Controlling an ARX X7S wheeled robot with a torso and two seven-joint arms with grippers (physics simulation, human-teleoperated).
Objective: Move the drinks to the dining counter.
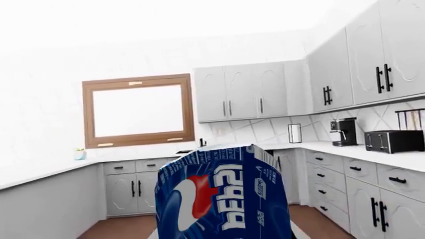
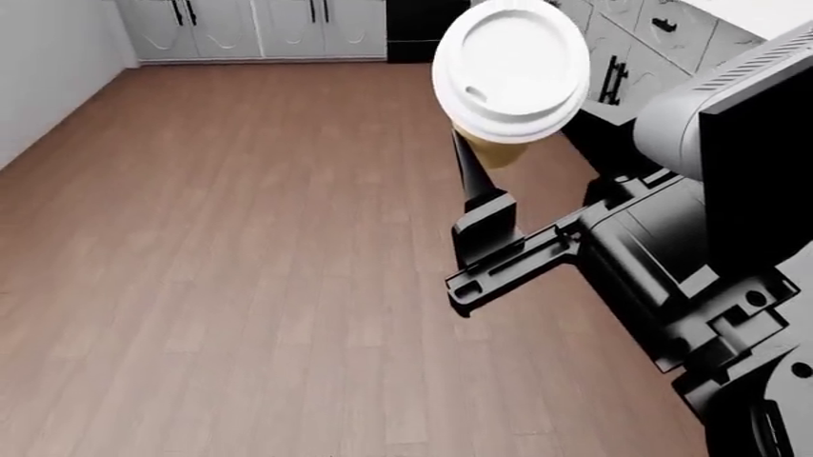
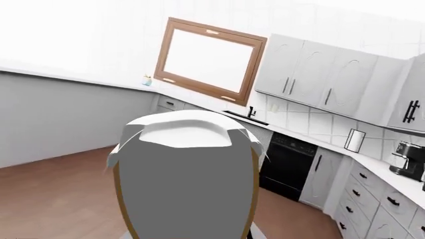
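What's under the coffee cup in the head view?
Below the coffee cup, only the right gripper's dark finger and bare wooden floor show. The wide lid hides most of the cup's body and the grip.

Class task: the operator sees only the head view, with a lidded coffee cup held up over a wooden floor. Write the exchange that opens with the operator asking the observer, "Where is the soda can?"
Observer: The lower middle of the left wrist view is filled by the soda can, close to the camera and off the floor.
Operator: Is a counter anywhere near?
Observer: A white counter along the wall carries a toaster and a coffee machine.
Operator: What lies beyond my coffee cup?
Observer: The right wrist view shows a black oven under a wood-framed window.
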